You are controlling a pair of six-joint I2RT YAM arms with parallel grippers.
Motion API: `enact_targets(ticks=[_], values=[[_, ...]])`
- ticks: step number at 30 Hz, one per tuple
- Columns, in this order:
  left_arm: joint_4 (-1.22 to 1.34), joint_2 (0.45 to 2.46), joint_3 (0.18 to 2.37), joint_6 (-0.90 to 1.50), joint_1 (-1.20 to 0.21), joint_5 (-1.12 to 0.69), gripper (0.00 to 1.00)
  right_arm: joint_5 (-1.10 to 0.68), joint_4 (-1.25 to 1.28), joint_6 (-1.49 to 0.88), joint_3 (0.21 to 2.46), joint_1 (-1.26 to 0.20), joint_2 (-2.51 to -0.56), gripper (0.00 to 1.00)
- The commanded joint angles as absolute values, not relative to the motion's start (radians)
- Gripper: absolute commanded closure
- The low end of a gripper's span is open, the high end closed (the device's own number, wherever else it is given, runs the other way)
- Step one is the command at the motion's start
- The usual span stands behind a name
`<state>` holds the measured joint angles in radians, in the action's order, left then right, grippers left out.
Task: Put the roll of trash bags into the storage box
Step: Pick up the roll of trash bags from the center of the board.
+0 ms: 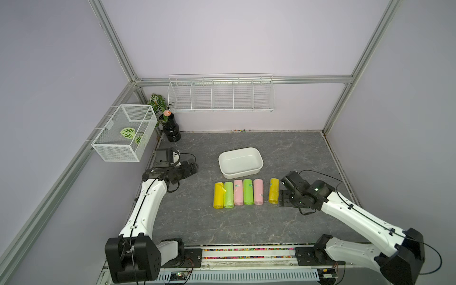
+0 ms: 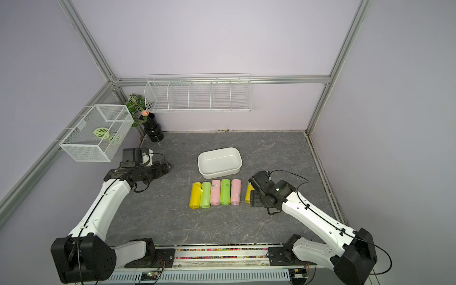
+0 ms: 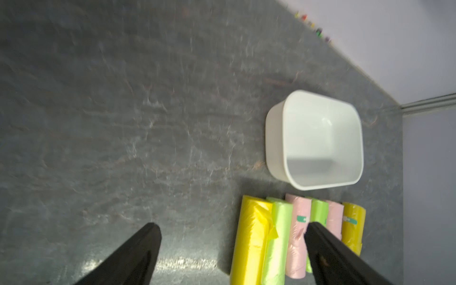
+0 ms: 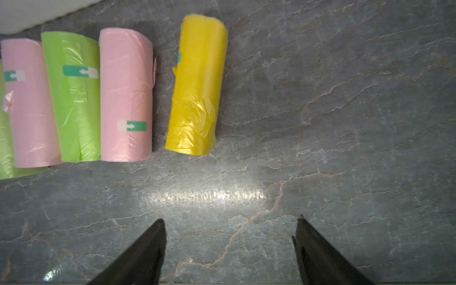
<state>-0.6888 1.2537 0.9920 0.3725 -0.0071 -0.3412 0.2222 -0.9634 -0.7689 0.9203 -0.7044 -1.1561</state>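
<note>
Grey marble-look tabletop (image 1: 197, 222) in a lilac-walled cell w/ alu frame. Empty storage box (image 1: 240, 162) sits mid-table, just behind a row of trash-bag rolls. None are in it yet, so the task is at the start imo. Five packed rolls (image 1: 238, 195) lie side by side, touching (yel/grn/pink/grn/pink). The sixth, the lone yellow roll (image 4: 197, 86), lies a bit apart at the right-arm end of the row. That gap = finger room on both sides, so prob the easiest pick; the packed ones leave no slot for a jaw. Right gripper (image 4: 230, 219) is low over the table just beside the lone roll, jaws spread wide w/ nothing between them; the roll is ahead of the tips, not inside. Left gripper (image 3: 232, 224) is also spread wide and holds nothing. It's near the left table edge, well apart from the rolls, prob so it doesn't block the right arm; its wrist view is blurred. Roll axes point at the box but the box's long side runs crosswise, so I'd expect a wrist turn before the drop. Risk: slick film + loose flap on the yellow could slip or snag. Wire rack (image 1: 220, 95) and mesh basket (image 1: 123, 133) on the walls are n/a.
</note>
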Motion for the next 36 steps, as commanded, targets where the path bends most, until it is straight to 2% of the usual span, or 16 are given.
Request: enact_targets(ticks=[1,4,8,13,19,24,27,36], values=[[-0.676,1.282,1.019,0.343,-0.012,-0.422,0.06,0.205,-0.930,-0.785,0.919,-0.715,-1.222,0.16],[-0.669,1.281,1.035,0.315,-0.014,-0.437,0.04,0.224,-0.905,-0.763,0.971,-0.715,-1.314,0.13],[-0.736,1.332,1.075,0.233,-0.014,-0.471,0.04,0.252,-0.925,-0.762,1.083,-0.693,-1.480,0.14],[-0.774,1.385,1.085,0.197,-0.021,-0.525,0.11,0.243,-0.942,-0.734,1.191,-0.657,-1.631,0.19],[-0.707,1.395,1.087,0.298,-0.086,-0.525,0.12,0.176,-0.907,-0.723,1.169,-0.603,-1.688,0.22],[-0.623,1.431,1.097,0.402,-0.182,-0.449,0.13,0.137,-0.865,-0.713,1.181,-0.588,-1.749,0.23],[-0.606,1.474,1.116,0.434,-0.187,-0.441,0.16,0.105,-0.836,-0.713,1.181,-0.580,-1.786,0.25],[-0.620,1.499,1.152,0.420,-0.187,-0.410,0.16,0.066,-0.781,-0.702,1.146,-0.542,-1.815,0.34]])
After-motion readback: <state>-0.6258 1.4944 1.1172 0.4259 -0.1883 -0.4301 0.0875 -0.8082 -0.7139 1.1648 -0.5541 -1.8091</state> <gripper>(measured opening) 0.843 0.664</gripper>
